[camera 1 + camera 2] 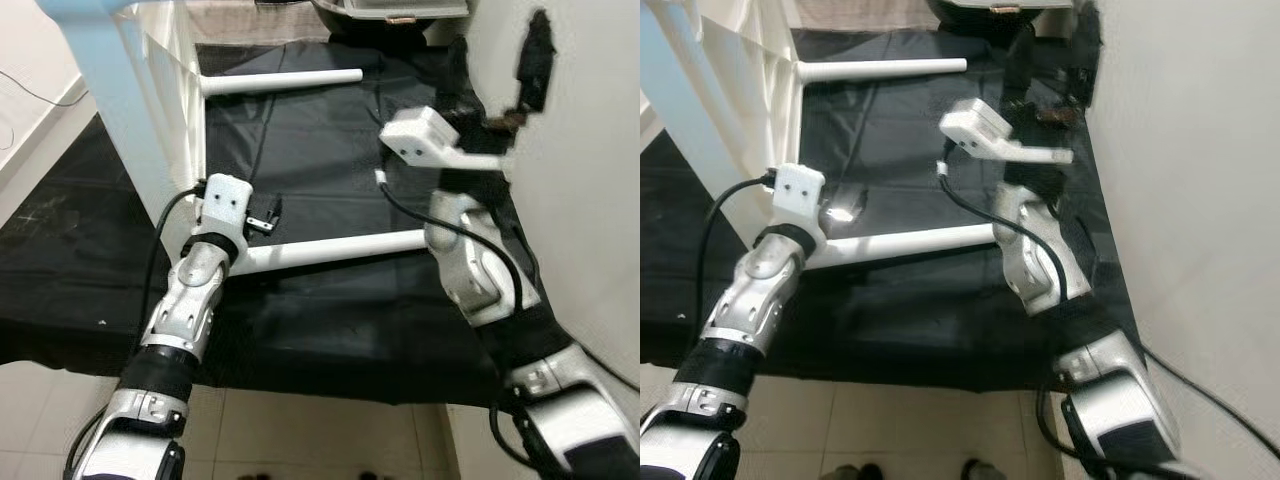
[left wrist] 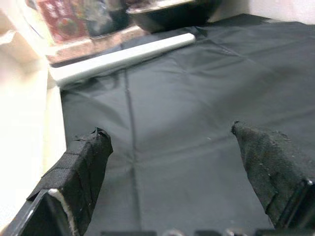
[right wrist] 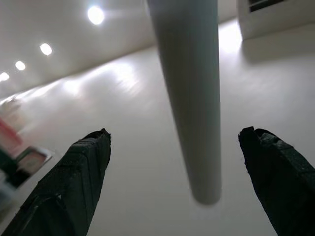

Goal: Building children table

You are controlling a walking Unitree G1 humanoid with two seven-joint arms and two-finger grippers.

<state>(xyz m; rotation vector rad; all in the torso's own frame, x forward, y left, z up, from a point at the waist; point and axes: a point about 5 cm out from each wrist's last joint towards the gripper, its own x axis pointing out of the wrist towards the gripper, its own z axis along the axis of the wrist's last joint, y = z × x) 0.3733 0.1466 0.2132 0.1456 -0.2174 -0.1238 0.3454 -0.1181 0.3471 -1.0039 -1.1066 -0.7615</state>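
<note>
The white children's table (image 1: 150, 110) lies on its side on a black cloth (image 1: 330, 330), its top at the left. Two white legs stick out sideways: a far leg (image 1: 285, 80) and a near leg (image 1: 340, 247). My left gripper (image 1: 265, 217) is low beside the base of the near leg, by the table's frame. Its fingers (image 2: 83, 162) stand open over bare cloth, holding nothing. My right gripper (image 1: 497, 60) is raised by the white wall at the right, pointing upward. In the right wrist view a white leg (image 3: 189, 88) runs between its open fingers (image 3: 74, 187), untouched.
A white wall (image 1: 590, 200) rises close on the right. A dark tub-like object (image 1: 390, 15) sits at the cloth's far edge. Pale tile floor (image 1: 300, 440) lies in front of the cloth, and my right arm (image 1: 480, 270) crosses above the near leg's free end.
</note>
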